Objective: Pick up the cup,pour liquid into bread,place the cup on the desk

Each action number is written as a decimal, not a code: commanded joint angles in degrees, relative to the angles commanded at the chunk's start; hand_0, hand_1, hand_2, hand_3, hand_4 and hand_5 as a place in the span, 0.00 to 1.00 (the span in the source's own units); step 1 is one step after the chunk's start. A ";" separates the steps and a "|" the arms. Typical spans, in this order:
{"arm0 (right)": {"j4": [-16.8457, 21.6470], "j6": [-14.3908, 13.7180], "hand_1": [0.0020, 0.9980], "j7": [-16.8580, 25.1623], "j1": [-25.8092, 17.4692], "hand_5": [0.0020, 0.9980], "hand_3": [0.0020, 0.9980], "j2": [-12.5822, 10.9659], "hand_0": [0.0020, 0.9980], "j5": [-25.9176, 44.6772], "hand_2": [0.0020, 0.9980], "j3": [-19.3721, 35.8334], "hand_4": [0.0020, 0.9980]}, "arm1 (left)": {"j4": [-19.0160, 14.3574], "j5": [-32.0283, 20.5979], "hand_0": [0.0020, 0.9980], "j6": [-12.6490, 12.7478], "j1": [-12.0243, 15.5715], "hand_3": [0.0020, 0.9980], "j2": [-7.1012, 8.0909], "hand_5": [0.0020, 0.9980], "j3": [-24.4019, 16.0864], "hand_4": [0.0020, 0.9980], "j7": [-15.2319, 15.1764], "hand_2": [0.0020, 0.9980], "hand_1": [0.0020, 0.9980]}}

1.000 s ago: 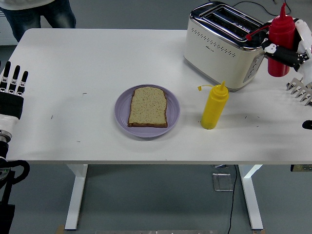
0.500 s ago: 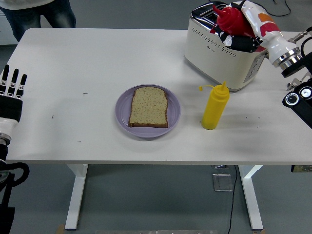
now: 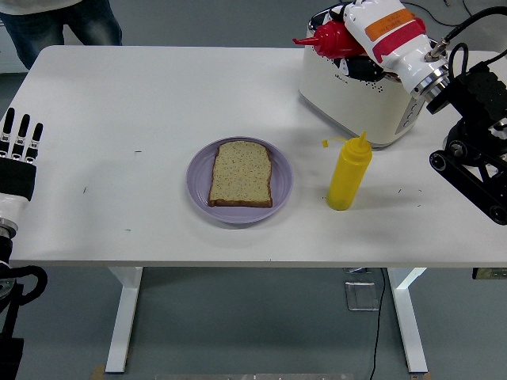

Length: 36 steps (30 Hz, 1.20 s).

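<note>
Right hand (image 3: 348, 43) is up in the upper right of the frame, fingers wrapped tight round the red squeeze bottle (image 3: 329, 37). Bottle's tipped way over, nearly on its side, nozzle pointing left, held in the air in front of the toaster (image 3: 356, 99). White forearm w/ orange and red patches runs off to the right behind it; black arm links fill the right edge.

Slice of bread (image 3: 241, 173) lies flat on the purple plate (image 3: 200, 184), centre of frame, a bit left of middle. Bottle is well apart from the bread, up and to the right, not over the plate.

Yellow squeeze bottle (image 3: 348, 173) stands upright just right of the plate, below the toaster, its little cap hanging off to the left of the nozzle.

Left hand (image 3: 19, 150) sits at the left edge, mid-height, fingers straight and side by side, pointing up the frame, holding nothing.

Person (image 3: 59, 20) stands at the far side, top left corner, only legs and hem of a light top showing.

White table (image 3: 158, 95).
</note>
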 joint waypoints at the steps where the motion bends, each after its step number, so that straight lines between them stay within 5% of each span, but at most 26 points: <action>1: -0.02 0.01 0.20 -0.13 0.11 0.11 0.44 0.04 0.17 -0.65 0.32 -0.09 0.48 | 0.00 0.00 0.80 0.00 0.00 0.76 0.01 1.00 -0.01 0.54 0.00 0.85 0.81; 9: 0.61 -0.05 0.20 -1.59 3.01 0.10 0.44 0.55 0.17 -10.64 0.32 -1.89 0.46 | 0.03 -0.03 0.80 -0.01 0.06 0.75 0.07 1.00 -0.24 0.54 -0.03 0.85 0.81; 19: 0.25 1.32 0.21 -3.58 6.64 0.09 0.44 0.47 0.18 -10.90 0.32 -10.63 0.44 | 0.03 -0.07 0.80 -0.03 -0.26 0.75 0.21 1.00 -0.18 0.54 -0.01 0.84 0.81; 36: 1.15 0.65 0.21 -3.46 6.73 0.09 0.44 0.22 0.18 -10.90 0.32 -4.44 0.43 | 0.05 -0.07 0.80 0.04 0.00 0.75 0.33 1.00 -0.47 0.54 -0.01 0.84 0.81</action>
